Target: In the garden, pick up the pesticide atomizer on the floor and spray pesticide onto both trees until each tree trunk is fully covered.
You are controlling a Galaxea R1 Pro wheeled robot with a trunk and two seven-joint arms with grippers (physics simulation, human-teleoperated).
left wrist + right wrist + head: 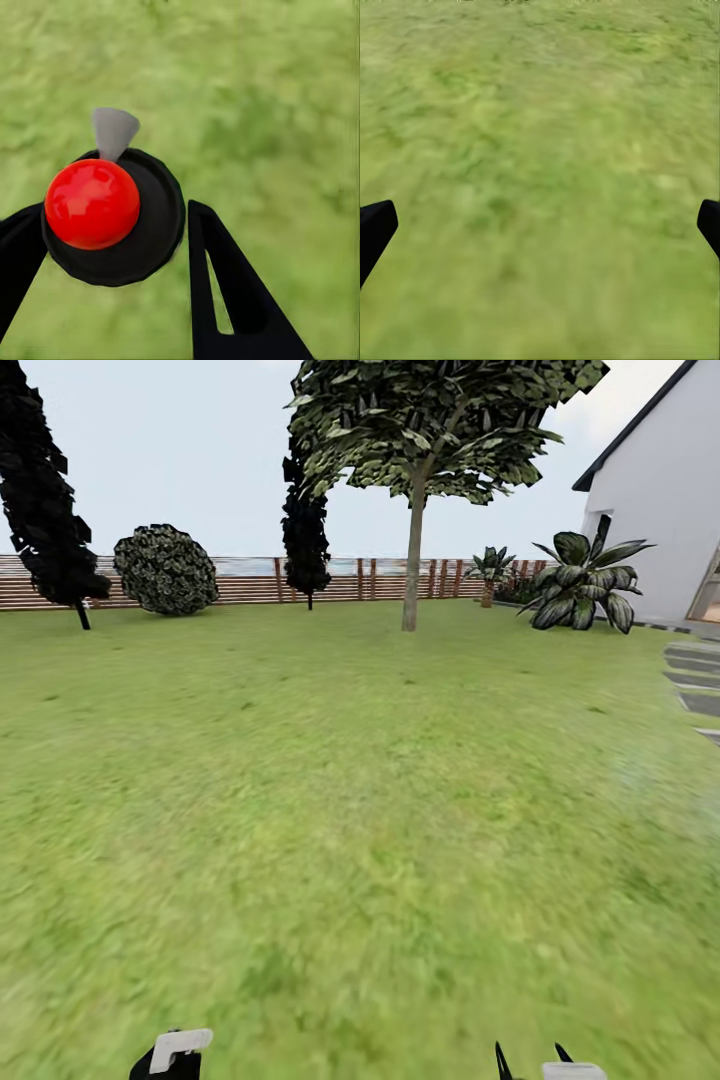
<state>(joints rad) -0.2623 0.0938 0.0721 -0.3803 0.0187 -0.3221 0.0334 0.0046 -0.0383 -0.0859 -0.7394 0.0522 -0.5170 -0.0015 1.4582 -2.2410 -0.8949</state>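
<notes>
Down at the left, the left gripper [112, 247] pinches the pesticide atomizer [112, 217], a round black body with a glossy red cap and grey nozzle, its lower part hidden. Ahead stands one tree [412, 550], grey-brown trunk smooth. The right gripper [540, 229] is spread wide over blurry grass [540, 135], fingers mostly cut off.

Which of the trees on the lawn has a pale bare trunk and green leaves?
The broad-crowned tree near the middle of the head view. The two narrow trees by the fence are black-leaved with thin stems.
</notes>
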